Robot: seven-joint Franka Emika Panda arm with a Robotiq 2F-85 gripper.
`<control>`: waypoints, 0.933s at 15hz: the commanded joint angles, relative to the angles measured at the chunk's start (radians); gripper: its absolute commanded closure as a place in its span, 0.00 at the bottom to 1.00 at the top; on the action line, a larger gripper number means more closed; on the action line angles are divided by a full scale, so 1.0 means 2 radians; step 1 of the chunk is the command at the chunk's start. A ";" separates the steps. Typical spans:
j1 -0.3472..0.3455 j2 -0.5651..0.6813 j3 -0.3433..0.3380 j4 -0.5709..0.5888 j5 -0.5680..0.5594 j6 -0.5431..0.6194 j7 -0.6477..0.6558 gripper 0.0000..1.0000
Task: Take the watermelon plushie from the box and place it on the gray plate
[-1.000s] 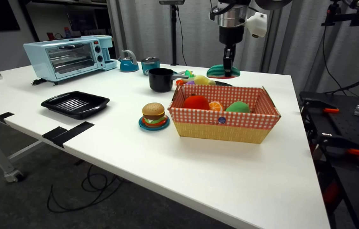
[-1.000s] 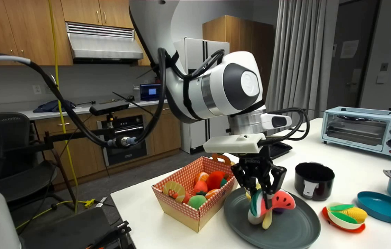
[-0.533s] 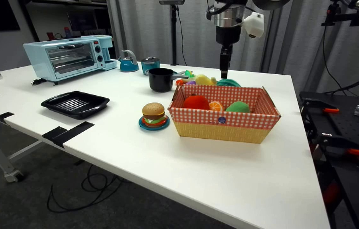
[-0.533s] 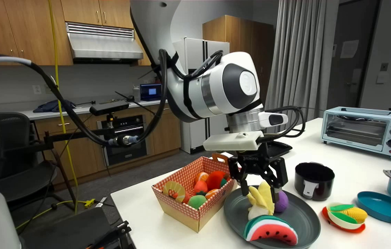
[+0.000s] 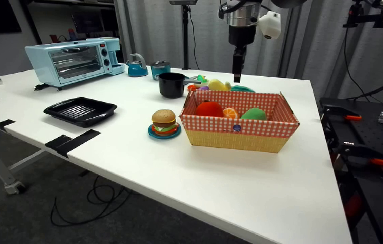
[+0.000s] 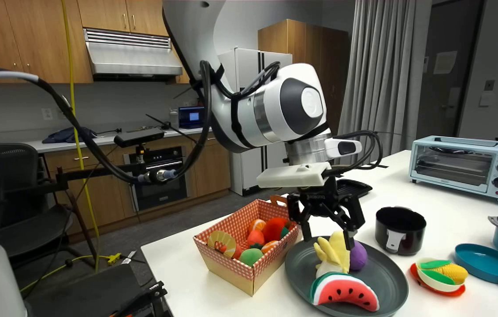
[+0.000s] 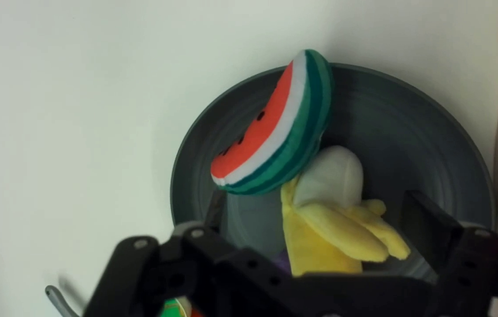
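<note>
On the gray plate (image 6: 390, 281) rests the watermelon plushie (image 6: 345, 294), its red face and striped green rind showing. The wrist view has the watermelon plushie (image 7: 293, 132) with one end reaching past the plate's rim (image 7: 407, 132), close against a banana plushie (image 7: 328, 233). My gripper (image 6: 328, 242) hangs above the plate, jaws wide apart and nothing held. Seen from the wrist, the gripper (image 7: 315, 198) has its fingers on either side of the banana. The checkered box (image 5: 239, 139) stands beside the plate and mostly hides the watermelon in one exterior view.
A purple plushie (image 6: 358, 256) shares the plate. Several toy fruits, among them an orange slice (image 5: 230, 113), lie in the box. Around stand a black pot (image 6: 401, 231), a corn dish (image 6: 443, 273), a teal pan (image 6: 489, 263), a toy burger (image 5: 163, 122) and a black tray (image 5: 80, 112).
The jaws have spread and let go of the watermelon, which dropped onto the plate. Since then my gripper has risen slightly and shifted a little left in both exterior views.
</note>
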 commanded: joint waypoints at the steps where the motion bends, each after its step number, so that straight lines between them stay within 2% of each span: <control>1: 0.011 -0.026 -0.002 -0.009 -0.015 -0.005 0.023 0.00; 6: 0.018 -0.058 0.010 -0.015 -0.009 -0.020 0.029 0.00; 14: 0.023 -0.116 0.059 -0.032 0.039 -0.059 0.028 0.00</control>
